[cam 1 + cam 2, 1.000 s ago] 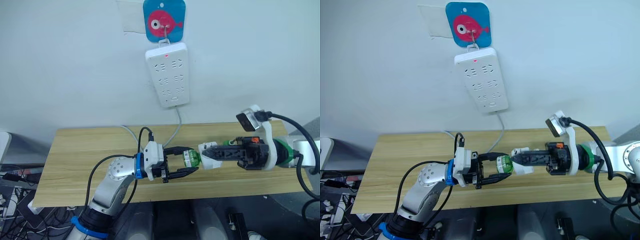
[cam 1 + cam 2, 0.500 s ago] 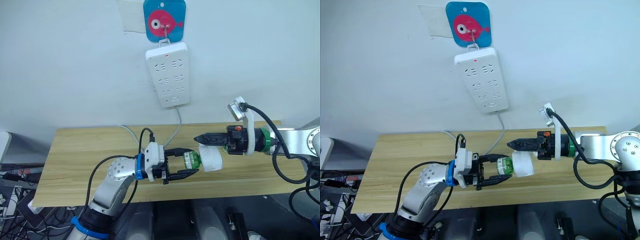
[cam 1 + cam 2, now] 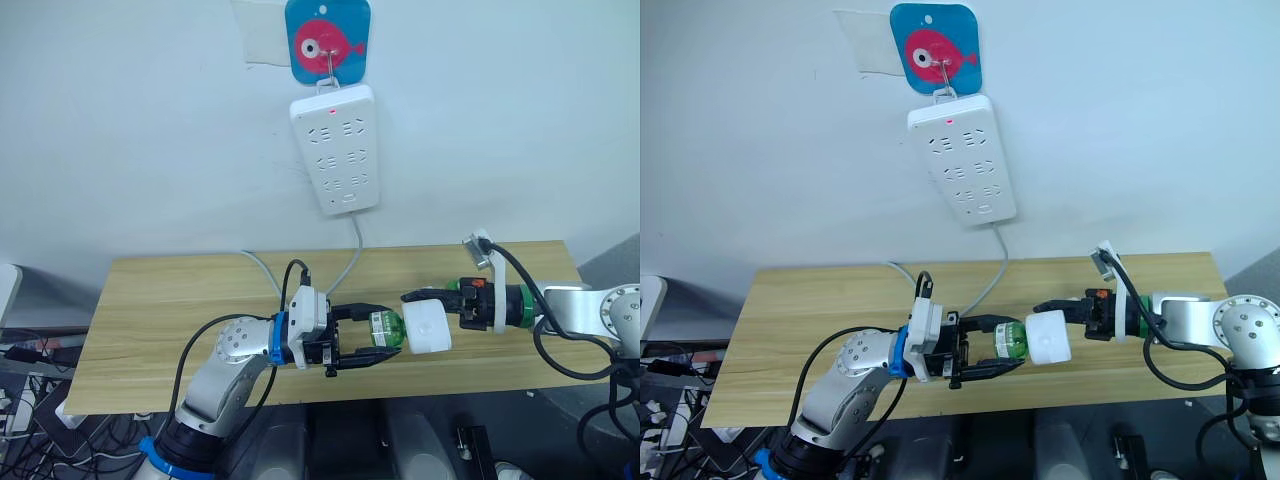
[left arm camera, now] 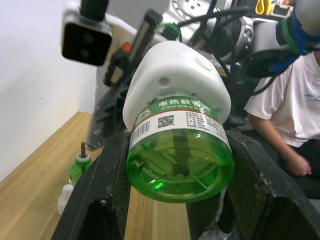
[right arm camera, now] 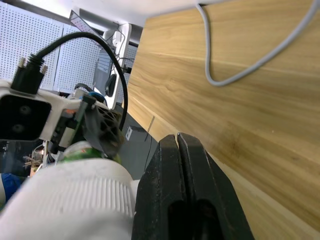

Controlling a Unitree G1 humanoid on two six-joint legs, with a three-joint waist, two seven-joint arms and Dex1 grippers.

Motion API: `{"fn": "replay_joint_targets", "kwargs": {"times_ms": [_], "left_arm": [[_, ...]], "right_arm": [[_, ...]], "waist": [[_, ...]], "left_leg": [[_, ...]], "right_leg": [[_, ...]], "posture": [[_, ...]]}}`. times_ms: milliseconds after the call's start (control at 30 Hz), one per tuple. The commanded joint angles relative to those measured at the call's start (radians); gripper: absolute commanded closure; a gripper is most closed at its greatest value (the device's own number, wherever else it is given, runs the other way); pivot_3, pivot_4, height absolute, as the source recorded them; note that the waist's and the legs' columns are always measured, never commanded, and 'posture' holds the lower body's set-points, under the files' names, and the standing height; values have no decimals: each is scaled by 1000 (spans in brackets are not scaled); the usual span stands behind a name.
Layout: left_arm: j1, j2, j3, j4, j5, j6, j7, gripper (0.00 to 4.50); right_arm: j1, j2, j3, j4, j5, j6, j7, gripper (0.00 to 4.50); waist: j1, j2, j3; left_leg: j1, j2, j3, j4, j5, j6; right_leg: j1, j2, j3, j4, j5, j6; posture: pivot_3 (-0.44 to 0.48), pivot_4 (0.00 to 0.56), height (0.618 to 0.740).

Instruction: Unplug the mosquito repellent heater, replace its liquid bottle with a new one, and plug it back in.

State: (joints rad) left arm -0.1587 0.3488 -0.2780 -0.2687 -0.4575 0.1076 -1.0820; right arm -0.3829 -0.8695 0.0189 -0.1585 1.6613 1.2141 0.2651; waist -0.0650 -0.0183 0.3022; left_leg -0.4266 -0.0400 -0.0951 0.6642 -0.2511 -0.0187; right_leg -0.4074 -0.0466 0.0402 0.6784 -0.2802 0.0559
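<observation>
Bottle (image 4: 180,150) label 电热蚊香液, QR code, left claw (image 3: 362,337)

1. The white heater (image 3: 426,328) lies sideways above the wooden table (image 3: 150,310), unplugged, its rounded body screwed onto a bottle.
2. The green bottle (image 3: 384,327) points its base leftward.

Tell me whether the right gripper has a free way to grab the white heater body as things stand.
Probably yes: the right gripper, fingers shut, sits right beside the heater, nothing between them. The left gripper holds only the green bottle, leaving the white shell exposed.
</observation>
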Motion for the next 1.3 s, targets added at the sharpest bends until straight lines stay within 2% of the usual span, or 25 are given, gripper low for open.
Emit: {"fn": "replay_joint_targets", "kwargs": {"times_ms": [33, 600, 1300], "left_arm": [[-7, -8, 31, -43, -16, -19, 26, 2244], [-27, -12, 34, 4, 21, -58, 38, 2244], [-27, -9, 35, 23, 24, -75, 35, 2244]], "right_arm": [[33, -5, -9, -73, 53, 42, 20, 4452], [152, -137, 11, -219, 305, -3, -15, 4452], [183, -171, 46, -266, 311, -31, 28, 4452]], "waist": [[1, 0, 0], [5, 0, 0], [5, 0, 0]], "left_leg": [[0, 0, 0, 0, 0, 0], [0, 0, 1, 0, 0, 0], [0, 0, 1, 0, 0, 0]], "right_leg": [[0, 0, 0, 0, 0, 0], [0, 0, -1, 0, 0, 0], [0, 0, -1, 0, 0, 0]], "posture": [[-110, 284, 740], [-109, 289, 740], [-105, 294, 740]]}}
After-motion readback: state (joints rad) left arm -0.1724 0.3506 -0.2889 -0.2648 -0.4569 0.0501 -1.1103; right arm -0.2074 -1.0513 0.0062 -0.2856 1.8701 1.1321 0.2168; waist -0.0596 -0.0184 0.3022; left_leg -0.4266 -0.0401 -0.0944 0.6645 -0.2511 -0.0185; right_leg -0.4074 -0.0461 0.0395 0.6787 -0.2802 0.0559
